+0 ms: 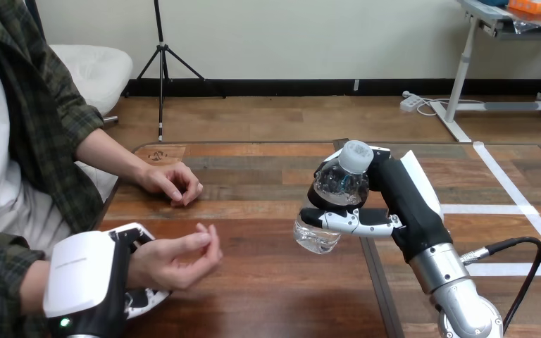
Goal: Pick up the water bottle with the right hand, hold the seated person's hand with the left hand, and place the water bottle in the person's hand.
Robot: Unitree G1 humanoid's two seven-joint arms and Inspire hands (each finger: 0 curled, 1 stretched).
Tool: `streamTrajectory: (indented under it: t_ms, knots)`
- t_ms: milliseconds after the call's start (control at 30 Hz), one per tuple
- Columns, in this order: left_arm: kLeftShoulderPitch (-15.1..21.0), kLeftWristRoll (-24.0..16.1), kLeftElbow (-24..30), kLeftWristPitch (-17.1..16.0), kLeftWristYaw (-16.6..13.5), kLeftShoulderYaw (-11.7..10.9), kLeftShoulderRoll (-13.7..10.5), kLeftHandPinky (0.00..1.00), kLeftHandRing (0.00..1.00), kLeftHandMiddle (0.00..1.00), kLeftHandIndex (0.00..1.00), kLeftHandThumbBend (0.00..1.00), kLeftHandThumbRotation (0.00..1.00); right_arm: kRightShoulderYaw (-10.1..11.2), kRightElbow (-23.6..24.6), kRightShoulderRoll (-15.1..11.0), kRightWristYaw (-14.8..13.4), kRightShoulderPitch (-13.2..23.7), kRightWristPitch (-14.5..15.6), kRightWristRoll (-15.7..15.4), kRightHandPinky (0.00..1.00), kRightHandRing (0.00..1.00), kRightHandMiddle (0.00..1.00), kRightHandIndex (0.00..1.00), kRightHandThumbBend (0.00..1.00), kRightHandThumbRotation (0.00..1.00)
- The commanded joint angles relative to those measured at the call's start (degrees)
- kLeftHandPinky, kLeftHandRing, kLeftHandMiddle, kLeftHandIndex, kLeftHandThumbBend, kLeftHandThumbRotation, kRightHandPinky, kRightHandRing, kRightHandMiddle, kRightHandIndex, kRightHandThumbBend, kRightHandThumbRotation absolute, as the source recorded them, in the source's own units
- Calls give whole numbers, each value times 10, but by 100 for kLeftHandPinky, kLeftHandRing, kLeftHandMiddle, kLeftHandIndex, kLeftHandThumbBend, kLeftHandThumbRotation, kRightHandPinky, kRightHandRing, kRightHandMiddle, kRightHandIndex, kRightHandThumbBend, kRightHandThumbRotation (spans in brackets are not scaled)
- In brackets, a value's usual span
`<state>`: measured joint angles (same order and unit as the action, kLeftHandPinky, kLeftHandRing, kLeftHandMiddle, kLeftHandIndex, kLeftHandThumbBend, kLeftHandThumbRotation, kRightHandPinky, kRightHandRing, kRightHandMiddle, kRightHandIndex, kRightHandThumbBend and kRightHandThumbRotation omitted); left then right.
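We see the wooden counter [268,289] with one of the person's hands [171,183] resting loosely curled at upper left. Their other hand [179,259] lies palm-up at lower left, and our left hand [84,282] is clasped round its wrist. At centre right, well apart from that palm, our right hand [398,201] grips the clear water bottle [334,191] above the counter. The bottle is tilted, with its white cap [356,155] uppermost. We count one bottle, two robot hands and two hands of the person.
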<state>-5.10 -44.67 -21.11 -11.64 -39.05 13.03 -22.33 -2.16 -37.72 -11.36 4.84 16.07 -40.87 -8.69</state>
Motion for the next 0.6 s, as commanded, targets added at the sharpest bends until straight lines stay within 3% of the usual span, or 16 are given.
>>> streamTrajectory:
  t_ms: [0, 200, 500, 567]
  knots:
    - [18, 5, -7, -49, -16, 37, 36, 28, 35, 40, 45, 75, 0, 9, 39, 4, -6, 49, -6, 14, 35, 40, 44, 46, 73, 0]
    - [22, -2, -6, -68, -37, 42, 43, 28, 34, 40, 44, 76, 0, 9, 37, 5, -7, 50, -9, 14, 35, 40, 44, 46, 73, 0]
    - [24, -5, 7, -77, -45, 45, 56, 27, 34, 39, 44, 77, 0, 9, 42, 6, -9, 50, -5, 13, 35, 40, 45, 46, 73, 0]
    - [21, -3, 17, -70, -33, 45, 59, 27, 34, 40, 44, 76, 0, 10, 39, 7, -8, 51, -9, 15, 35, 40, 45, 46, 73, 0]
